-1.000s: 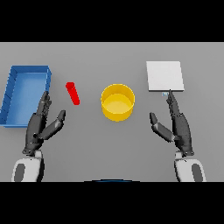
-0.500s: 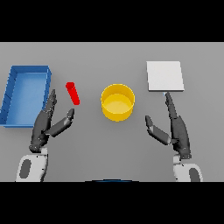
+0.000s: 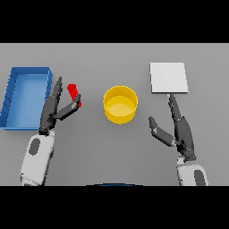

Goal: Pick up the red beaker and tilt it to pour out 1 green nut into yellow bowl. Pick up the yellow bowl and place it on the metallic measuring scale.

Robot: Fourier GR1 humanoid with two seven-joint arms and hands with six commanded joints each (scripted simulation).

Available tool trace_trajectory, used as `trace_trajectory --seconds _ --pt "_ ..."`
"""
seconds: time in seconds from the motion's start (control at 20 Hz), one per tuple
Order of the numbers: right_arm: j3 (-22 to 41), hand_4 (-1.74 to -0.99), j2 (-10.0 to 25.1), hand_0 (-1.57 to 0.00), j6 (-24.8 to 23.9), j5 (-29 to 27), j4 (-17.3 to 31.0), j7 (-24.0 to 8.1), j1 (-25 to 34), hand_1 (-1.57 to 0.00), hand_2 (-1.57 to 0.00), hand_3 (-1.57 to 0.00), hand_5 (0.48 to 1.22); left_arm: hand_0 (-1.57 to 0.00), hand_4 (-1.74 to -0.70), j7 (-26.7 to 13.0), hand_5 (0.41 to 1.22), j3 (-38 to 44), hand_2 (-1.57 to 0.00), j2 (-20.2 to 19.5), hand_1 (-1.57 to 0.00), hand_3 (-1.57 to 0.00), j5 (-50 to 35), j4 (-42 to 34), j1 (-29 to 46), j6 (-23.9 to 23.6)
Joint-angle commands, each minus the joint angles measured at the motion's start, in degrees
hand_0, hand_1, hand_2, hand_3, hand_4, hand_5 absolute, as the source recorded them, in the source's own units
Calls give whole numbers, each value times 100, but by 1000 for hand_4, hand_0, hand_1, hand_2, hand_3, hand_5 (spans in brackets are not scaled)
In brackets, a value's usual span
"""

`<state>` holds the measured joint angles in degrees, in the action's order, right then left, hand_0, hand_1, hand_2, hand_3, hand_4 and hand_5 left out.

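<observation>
Fingers (image 3: pixel 57 91) of the left hand (image 3: pixel 53 109) stretch straight and loosely spread, with the thumb angled out toward the red beaker (image 3: pixel 74 95). That beaker stands on the grey table (image 3: pixel 112 147) just right of the fingers; the thumb tip overlaps its lower end, and I cannot tell if it touches. Nothing is gripped. To the beaker's right, near the middle of the table, stands the yellow bowl (image 3: pixel 120 104), apart from both hands. Left of the hand sits a blue tray (image 3: pixel 13 96). Farther right, the metallic measuring scale (image 3: pixel 167 78) lies flat. Below it, the right hand (image 3: pixel 179 132) rests with straight fingers reaching toward the scale's near edge, thumb held out, holding nothing.
</observation>
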<state>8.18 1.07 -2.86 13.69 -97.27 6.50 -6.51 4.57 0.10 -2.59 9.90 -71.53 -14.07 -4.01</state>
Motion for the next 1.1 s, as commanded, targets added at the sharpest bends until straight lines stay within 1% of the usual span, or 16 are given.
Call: trace_trajectory --seconds 0.0,0.1,0.2,0.3,0.35,0.45,0.5,0.55,0.7,0.75,0.8,0.85,0.9,0.95,1.0,1.05 --pt "-13 -1233 -2 1 -8 -10 -1 -13 -3 1 1 1 666 1 -1175 183 635 10 1 31 1 1 -11 134 -47 11" --pt "15 -1245 22 1 -16 41 -107 -36 -33 1 1 1 670 1 -1183 359 631 103 1 23 1 1 -26 488 -280 -11" --pt "-43 -1247 60 1 -22 26 -18 -77 -15 1 1 1 673 1 -1206 431 636 90 1 101 1 1 92 826 -489 -134" --pt "-7 -1247 45 1 -36 67 -53 -56 6 1 1 1 679 1 -1230 576 649 105 1 113 1 1 171 1116 -678 -209" --pt "-17 -1250 84 1 6 36 -64 51 -57 1 1 1 683 1 -1242 660 657 111 1 93 1 1 223 1219 -799 -262" --pt "8 -1264 18 1 40 -34 -128 -69 -43 1 1 1 690 1 -1256 676 664 135 1 103 1 1 242 1465 -1026 -267" --pt "-55 -1267 86 1 56 -69 -128 -68 -28 1 1 1 692 1 -1261 713 671 159 1 93 1 1 259 1593 -1112 -293" --pt "10 -1266 77 1 86 -44 -174 94 -184 1 1 1 692 1 -1260 753 676 185 1 122 1 1 283 1757 -1267 -363" --pt "-22 -1265 80 1 88 -88 -213 31 -165 1 1 1 691 1 -1271 969 692 267 1 171 1 1 306 2149 -1527 -482" --pt "-6 -1259 67 1 22 -2 -206 -6 -171 1 1 1 691 1 -1297 1075 715 332 -41 184 -24 1 278 2239 -1578 -546" --pt "-36 -1255 73 1 -6 1 -178 -30 -135 1 1 1 691 -93 -1324 1202 741 339 -150 212 -141 -47 279 2263 -1559 -583" --pt "-51 -1252 100 1 9 -2 -127 47 -147 1 1 1 690 -322 -1355 1198 770 422 -358 240 -364 -218 242 2366 -1656 -677" --pt "-26 -1247 61 1 3 7 -93 30 -76 1 1 1 688 -572 -1424 1262 860 481 -600 266 -606 -421 207 2444 -1674 -728" --pt "12 -1245 35 1 -19 58 -114 6 -32 1 1 1 692 -772 -1480 1375 933 484 -794 302 -799 -584 230 2483 -1700 -728" --pt "-9 -1241 95 1 -11 83 -112 -3 -25 1 1 1 695 -932 -1529 1538 990 463 -950 347 -953 -761 289 2544 -1739 -738" --pt "-6 -1240 43 1 -14 45 -72 -8 -41 1 1 1 693 -1060 -1569 1688 1036 500 -1074 361 -1077 -891 269 2597 -1754 -711"
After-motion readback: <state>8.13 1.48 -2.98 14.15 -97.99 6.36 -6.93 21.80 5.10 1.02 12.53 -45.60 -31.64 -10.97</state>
